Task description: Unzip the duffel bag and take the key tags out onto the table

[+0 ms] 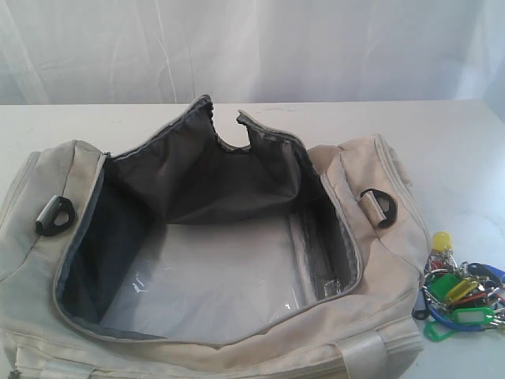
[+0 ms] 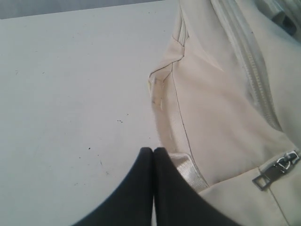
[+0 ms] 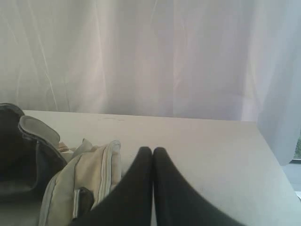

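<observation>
Fingers of the left gripper (image 2: 153, 150) are nearly shut, just beside the cream end of the duffel bag (image 1: 213, 260). The bag lies unzipped across the middle of the frame, its grey lining showing. At lower right the key tags (image 1: 459, 292) rest on the table (image 1: 458, 158) just beside the bag. The right gripper (image 3: 153, 150) is pinched closed and empty.

1. I see the duffel bag (image 1: 359, 170) on the white counter (image 1: 458, 142), main zipper fully open.
2. Top flap (image 1: 209, 170) stands folded back toward the far side, dark grey lining exposed.
3. Inside, only the lining and a glossy grey base panel (image 1: 221, 288) show.
4. Black D-rings (image 1: 380, 207) on both bag ends.
5. Key tags (image 1: 459, 292) lie on the counter just beside the bag's right end, outside it: green, yellow, blue and red on metal rings.
6. White curtain (image 1: 252, 47) behind.
</observation>
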Controlling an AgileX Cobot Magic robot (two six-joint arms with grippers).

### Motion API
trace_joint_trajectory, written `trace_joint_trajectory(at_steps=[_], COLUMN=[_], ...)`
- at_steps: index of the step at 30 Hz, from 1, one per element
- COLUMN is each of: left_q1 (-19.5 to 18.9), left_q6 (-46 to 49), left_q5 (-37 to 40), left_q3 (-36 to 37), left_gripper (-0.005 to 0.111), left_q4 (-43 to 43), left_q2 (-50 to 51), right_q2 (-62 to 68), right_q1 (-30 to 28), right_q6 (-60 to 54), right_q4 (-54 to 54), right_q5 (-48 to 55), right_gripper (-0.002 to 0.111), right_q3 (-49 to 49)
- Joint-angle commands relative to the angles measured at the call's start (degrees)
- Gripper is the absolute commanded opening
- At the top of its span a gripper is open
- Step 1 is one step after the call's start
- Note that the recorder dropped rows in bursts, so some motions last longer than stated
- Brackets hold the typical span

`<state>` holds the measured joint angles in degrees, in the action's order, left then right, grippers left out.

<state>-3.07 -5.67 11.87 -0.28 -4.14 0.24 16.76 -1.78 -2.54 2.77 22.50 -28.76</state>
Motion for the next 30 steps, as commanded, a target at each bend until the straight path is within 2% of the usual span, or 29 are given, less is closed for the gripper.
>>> trace_joint_trajectory(at_steps=[1, 30], left_q1=[0.4, 0.37], left_q6=[-0.54, -0.54], left_q5=[0.07, 0.07], left_q3=[0.28, 0.28], left_gripper=[0.0, 0.0], left_q4=[0.29, 0.29], left_q2=[-0.24, -0.24], right_q2=[-0.21, -0.21], right_q1=[0.07, 0.21], right_q6=[-0.28, 1.52], right_q4=[0.05, 0.05], right_q5=[-0.27, -0.27], right_gripper=[0.0, 0.0], right_q3=[0.26, 0.38])
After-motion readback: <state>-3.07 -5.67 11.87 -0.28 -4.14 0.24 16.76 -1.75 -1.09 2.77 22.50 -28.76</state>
